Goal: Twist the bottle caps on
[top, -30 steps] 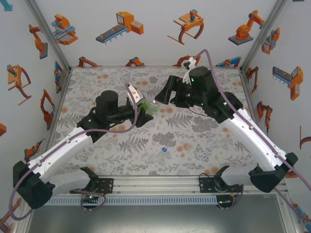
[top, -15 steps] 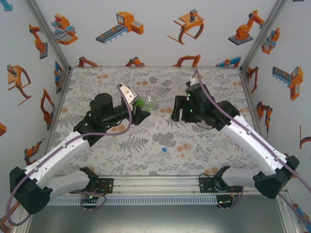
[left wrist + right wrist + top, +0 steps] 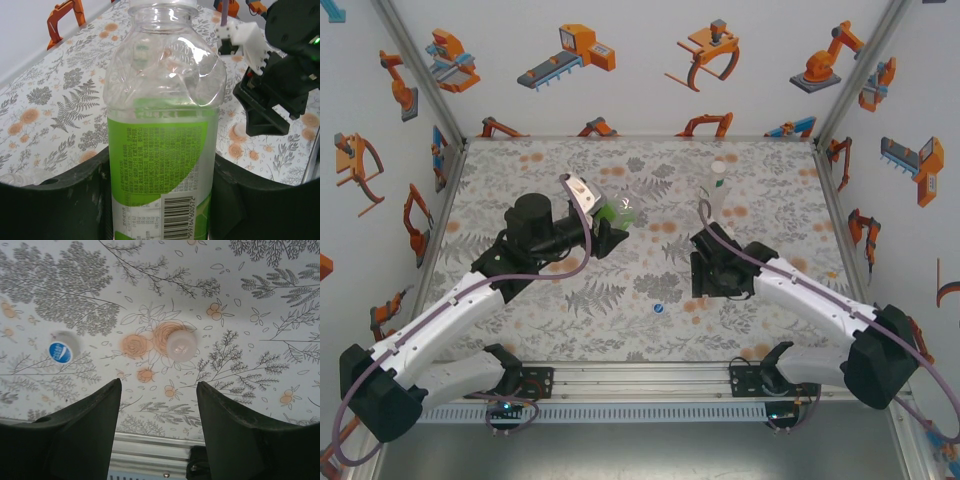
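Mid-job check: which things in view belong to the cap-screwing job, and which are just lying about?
Job: green-label bottle in left end effector; small clear bottle at the back; blue cap; white cap.
Just there: floral table cover; robot stickers on the walls.

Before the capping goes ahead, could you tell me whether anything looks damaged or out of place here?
The labelled bottle gripped in the left tool looks dented: its clear wall above the green label is creased and buckled. Also, a blue cap and a whitish cap lie loose on the table.
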Robot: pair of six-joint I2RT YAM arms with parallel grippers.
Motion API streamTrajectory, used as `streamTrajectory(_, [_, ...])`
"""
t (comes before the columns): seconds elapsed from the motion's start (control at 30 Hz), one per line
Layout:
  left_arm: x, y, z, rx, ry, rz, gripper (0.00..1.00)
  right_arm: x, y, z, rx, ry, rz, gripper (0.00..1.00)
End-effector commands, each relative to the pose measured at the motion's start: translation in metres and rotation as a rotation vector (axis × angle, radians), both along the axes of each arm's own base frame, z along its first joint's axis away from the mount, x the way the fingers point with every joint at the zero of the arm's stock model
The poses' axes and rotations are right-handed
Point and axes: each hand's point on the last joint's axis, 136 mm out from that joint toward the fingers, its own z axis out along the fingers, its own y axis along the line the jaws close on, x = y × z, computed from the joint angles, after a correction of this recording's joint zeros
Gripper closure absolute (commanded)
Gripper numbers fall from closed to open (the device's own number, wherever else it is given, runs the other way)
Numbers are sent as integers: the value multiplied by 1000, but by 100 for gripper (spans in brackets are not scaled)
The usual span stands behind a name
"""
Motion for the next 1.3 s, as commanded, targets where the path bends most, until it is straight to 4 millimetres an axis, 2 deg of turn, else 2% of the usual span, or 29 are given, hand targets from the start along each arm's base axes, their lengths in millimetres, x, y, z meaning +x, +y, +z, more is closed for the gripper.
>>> streamTrajectory(0.0, [-2, 2, 6, -19, -7, 2, 100, 7, -6, -10, 16, -30, -68, 44])
streamTrajectory(0.17, [-1, 2, 4, -19, -4, 6, 100, 3, -14, -32, 17, -6, -102, 47])
streamTrajectory(0.33, [1, 1, 4, -21, -2, 7, 100, 2, -18, -45, 15, 9, -113, 48])
streamTrajectory(0.77, [0, 0, 5, -41, 12, 6, 100, 7, -16, -64, -4, 43, -113, 56])
streamTrajectory(1.27, [1, 0, 4, -38, 17, 9, 100, 6, -18, -75, -27, 65, -106, 58])
